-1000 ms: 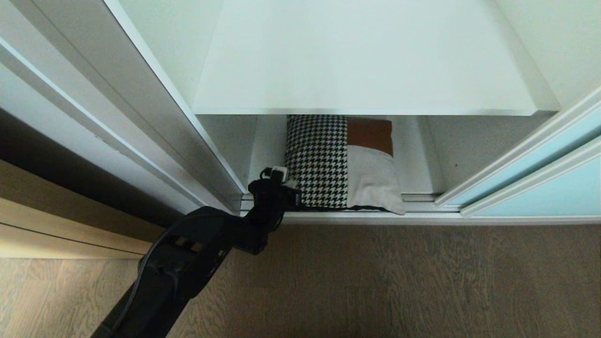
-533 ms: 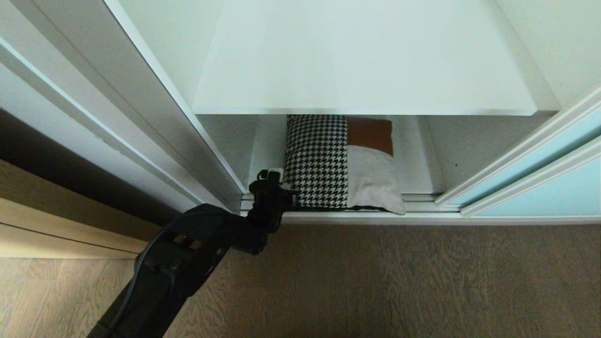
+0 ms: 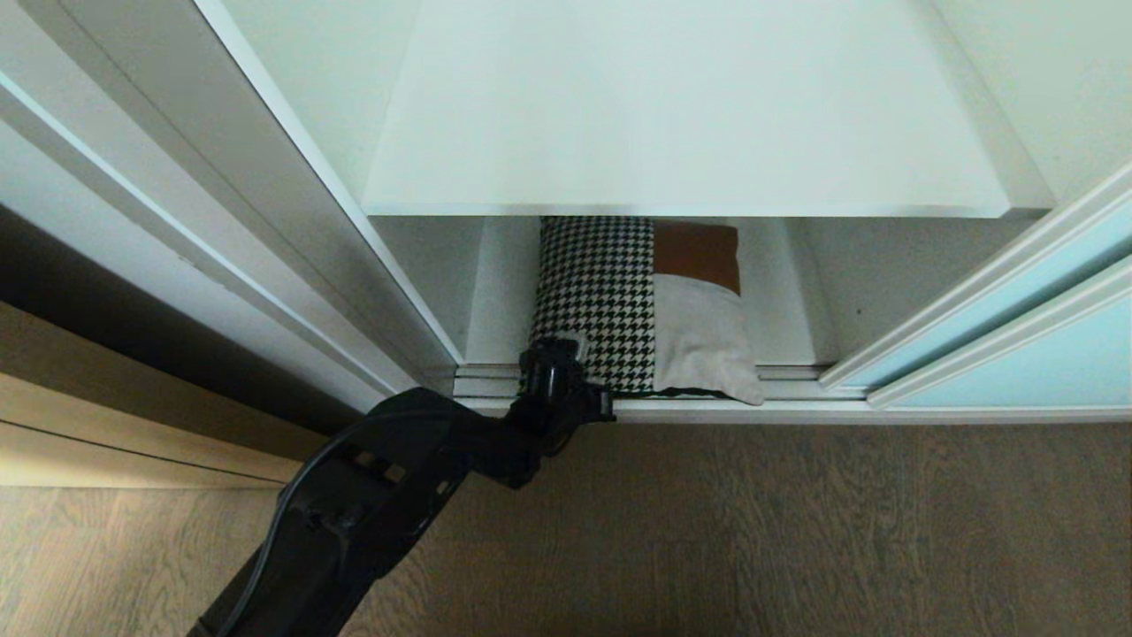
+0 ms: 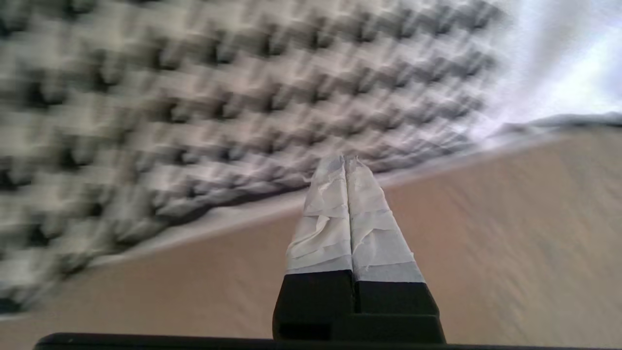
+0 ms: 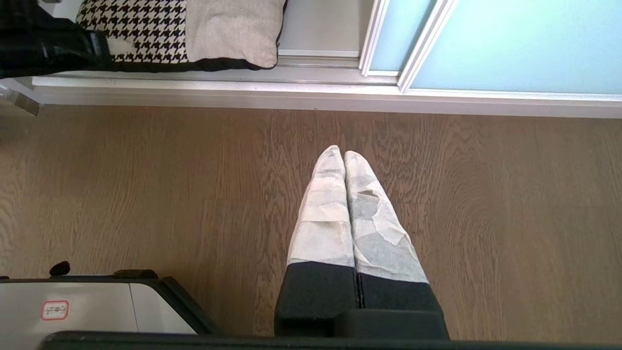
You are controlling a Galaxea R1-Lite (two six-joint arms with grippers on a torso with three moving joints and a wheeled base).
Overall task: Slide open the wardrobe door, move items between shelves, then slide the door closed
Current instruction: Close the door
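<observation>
My left gripper (image 3: 566, 354), jaws pressed together and empty, noses the houndstooth front-left corner of the cushion (image 3: 650, 310) lying at the bottom shelf's (image 3: 500, 292) front edge. My right gripper (image 5: 344, 154), likewise closed on nothing, hangs over the wooden floor (image 5: 486, 204) before the aqua sliding door (image 5: 510, 43).

Hidden and cut-off parts around the wardrobe's lowest shelf

The cushion (image 3: 650, 305) has its far end hidden under the front edge of the upper shelf (image 3: 681, 115), and its near-left corner is covered by the left gripper (image 3: 566, 358), whose fingertips cannot be made out from the head view. In the left wrist view the houndstooth is smeared by blur, so whether the gripper touches the fabric cannot be told. The sliding wardrobe door (image 3: 1017, 354) is cut off by the right edge of the picture. The left arm runs out past the bottom edge. A label (image 5: 55, 309) on a grey-white body in the right wrist view is too small to read.
</observation>
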